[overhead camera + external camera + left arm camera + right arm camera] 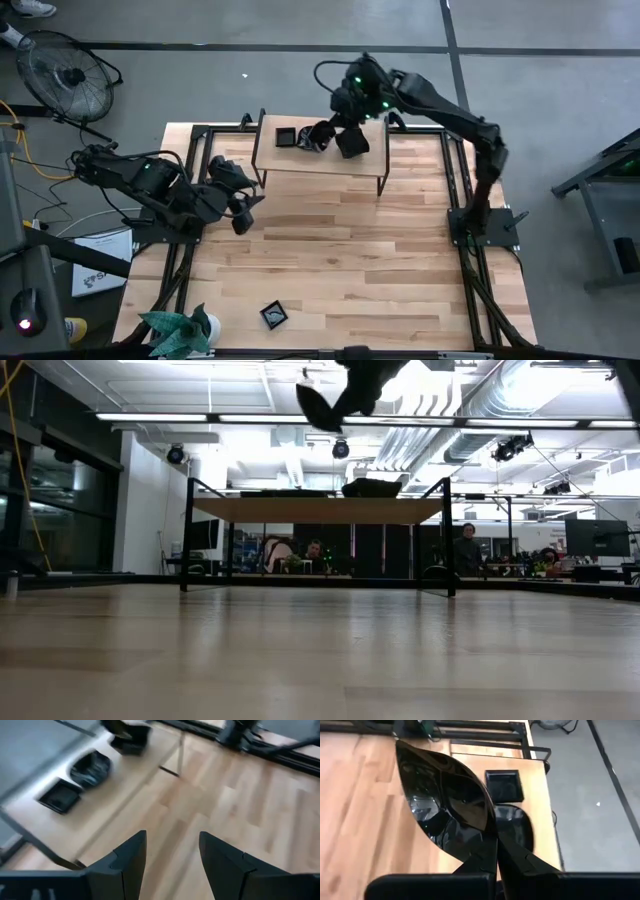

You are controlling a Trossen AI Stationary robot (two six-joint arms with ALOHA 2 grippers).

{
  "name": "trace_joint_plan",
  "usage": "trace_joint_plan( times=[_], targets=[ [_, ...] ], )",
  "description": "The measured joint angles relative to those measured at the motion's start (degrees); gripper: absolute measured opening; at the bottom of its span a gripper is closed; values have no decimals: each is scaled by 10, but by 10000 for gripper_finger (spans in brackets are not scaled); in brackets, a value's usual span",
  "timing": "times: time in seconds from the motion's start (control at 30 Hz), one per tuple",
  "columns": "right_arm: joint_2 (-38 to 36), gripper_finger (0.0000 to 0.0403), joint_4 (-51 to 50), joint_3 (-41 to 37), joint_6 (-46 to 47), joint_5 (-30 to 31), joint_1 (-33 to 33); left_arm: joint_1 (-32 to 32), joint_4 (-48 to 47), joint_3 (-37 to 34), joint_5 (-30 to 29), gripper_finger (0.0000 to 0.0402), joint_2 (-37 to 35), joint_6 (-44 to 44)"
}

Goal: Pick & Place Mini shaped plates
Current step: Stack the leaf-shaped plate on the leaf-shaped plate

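Holding a leaf-shaped plate (445, 802) pinched by its rim above the raised shelf (370, 160), the right gripper (322, 135) should lower it level beside the square plate (286, 136), while the left gripper (243, 205) waits open over the tabletop (350, 260).

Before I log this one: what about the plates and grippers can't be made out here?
- High view: the leaf-shaped plate held in the shut right gripper merges with the dark gripper.
- Right wrist view: the roundish plate on the shelf is half hidden behind the held plate.
- Low view: the open left gripper is absent; the shelf-top plates show only edge-on.
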Motion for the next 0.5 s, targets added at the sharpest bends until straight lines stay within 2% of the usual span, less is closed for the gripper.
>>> trace_joint_plan(
  times=[0.13,0.23,0.5],
  targets=[
    [68,0,-39,100,-27,-6,-8,0,0,0,61,179,-4,-14],
    [115,0,-68,167,-41,-7,-11,-13,-13,0,70,179,-4,-24],
    [127,0,-55,125,-60,16,-23,-69,-91,0,-7,179,-16,-101]
  ],
)
